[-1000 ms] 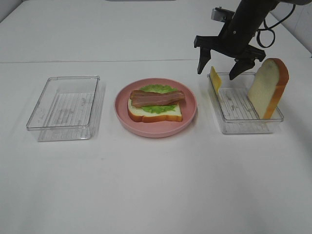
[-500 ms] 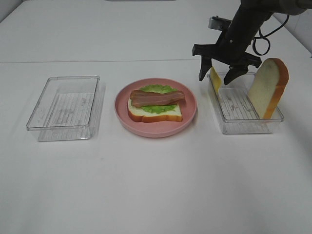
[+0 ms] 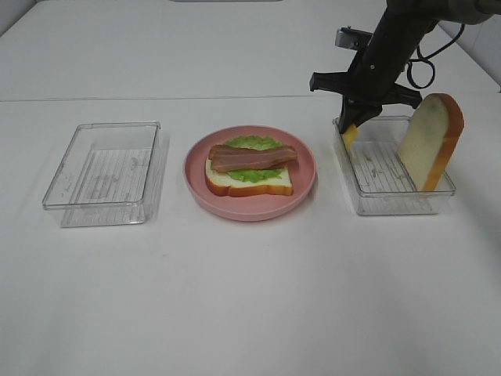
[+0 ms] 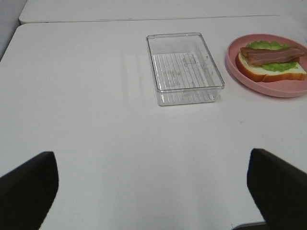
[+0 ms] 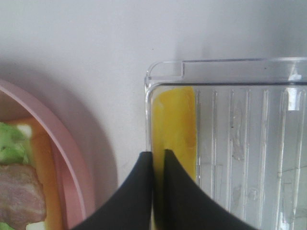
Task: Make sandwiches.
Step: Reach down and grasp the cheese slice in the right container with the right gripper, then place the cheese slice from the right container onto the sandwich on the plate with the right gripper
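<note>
On the pink plate (image 3: 197, 188) lies a part-built sandwich (image 3: 250, 168): a bread slice, green lettuce and brown bacon strips. The clear right-hand box (image 3: 391, 202) holds a yellow cheese square (image 3: 347, 139) standing against its left wall and a second bread slice (image 3: 430, 141) leaning at its right end. My right gripper (image 3: 352, 125) reaches down into that box and is shut on the top edge of the cheese (image 5: 175, 115), its fingertips (image 5: 144, 167) pinched together. My left gripper (image 4: 151, 155) is open over bare table and holds nothing.
An empty clear box (image 3: 102, 168) sits left of the plate, also seen in the left wrist view (image 4: 184, 67) beside the plate (image 4: 268, 88). The plate's rim (image 5: 72, 163) lies close to the cheese box wall. A table seam runs behind everything.
My right gripper came down to the box's left wall and closed from wide open onto the cheese. The left gripper and the plate did not move.
</note>
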Controlling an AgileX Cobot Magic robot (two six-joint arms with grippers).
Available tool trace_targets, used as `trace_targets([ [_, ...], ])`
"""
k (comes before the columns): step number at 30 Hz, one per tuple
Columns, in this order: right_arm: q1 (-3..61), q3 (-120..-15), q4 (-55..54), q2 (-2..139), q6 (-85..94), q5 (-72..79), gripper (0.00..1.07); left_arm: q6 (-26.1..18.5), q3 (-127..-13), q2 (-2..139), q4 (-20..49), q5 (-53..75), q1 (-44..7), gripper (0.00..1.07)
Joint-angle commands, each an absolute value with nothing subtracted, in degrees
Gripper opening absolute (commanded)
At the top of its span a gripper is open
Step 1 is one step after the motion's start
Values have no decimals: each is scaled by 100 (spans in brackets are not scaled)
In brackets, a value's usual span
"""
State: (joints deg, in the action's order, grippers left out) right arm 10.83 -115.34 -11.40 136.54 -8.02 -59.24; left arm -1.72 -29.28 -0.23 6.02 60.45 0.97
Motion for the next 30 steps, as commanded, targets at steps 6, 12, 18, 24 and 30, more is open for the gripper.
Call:
trace_targets([
  [6, 1100, -11551, -1083, 13316, -676, -6182, 0, -143, -2916, -160, 665, 5947, 86, 99],
  [12, 1106, -11551, -1152, 12639, -768, -6400, 0, -143, -2916, -160, 665, 5947, 86, 99],
  [18, 1117, -11551, -2590, 12296, -69, -6434, 0, -143, -2916, -160, 665, 5947, 86, 99],
  [24, 1599, -11299, -4131, 12496, 865, -6194, 0, -143, -2916, -160, 676, 5947, 86, 99],
  [30, 1919, -11201, -4824, 12783, 1261, -6010, 0, -143, -2916, -160, 676, 5947, 92, 99],
])
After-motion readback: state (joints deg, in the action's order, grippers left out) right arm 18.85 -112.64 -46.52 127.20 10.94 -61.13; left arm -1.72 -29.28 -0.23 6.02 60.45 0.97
